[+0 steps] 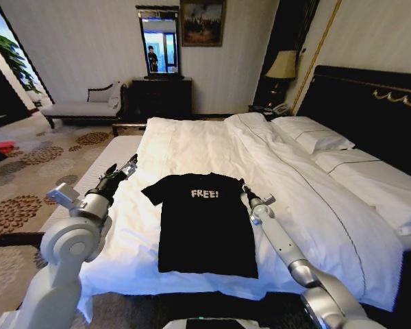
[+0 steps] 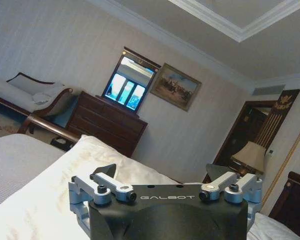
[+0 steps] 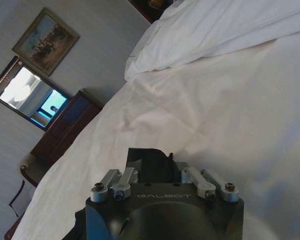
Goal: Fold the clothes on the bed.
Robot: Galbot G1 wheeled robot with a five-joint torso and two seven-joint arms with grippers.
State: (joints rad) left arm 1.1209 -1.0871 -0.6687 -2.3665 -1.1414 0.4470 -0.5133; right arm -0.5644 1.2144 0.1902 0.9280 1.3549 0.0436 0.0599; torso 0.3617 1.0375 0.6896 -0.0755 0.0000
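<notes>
The right claw is reaching down to the far right sleeve of the black T-shirt, and in its own wrist view its fingers are closing with a fold of dark cloth between them, so it is not yet holding the sleeve. The left claw is hanging in the air just off the shirt's far left sleeve, fingers spread wide and holding nothing.

The shirt is lying flat and face up near the foot of the bed, its white "FREE!" lettering towards the far side, its hem close to the near edge of the duvet. The white bedding is stretching away to the pillows and the dark headboard on the right. To the left of the bed the patterned carpet is lying open, with a chaise bench against the far wall, a dark dresser with a mirror above it, a framed painting, and a lamp in the far right corner.
</notes>
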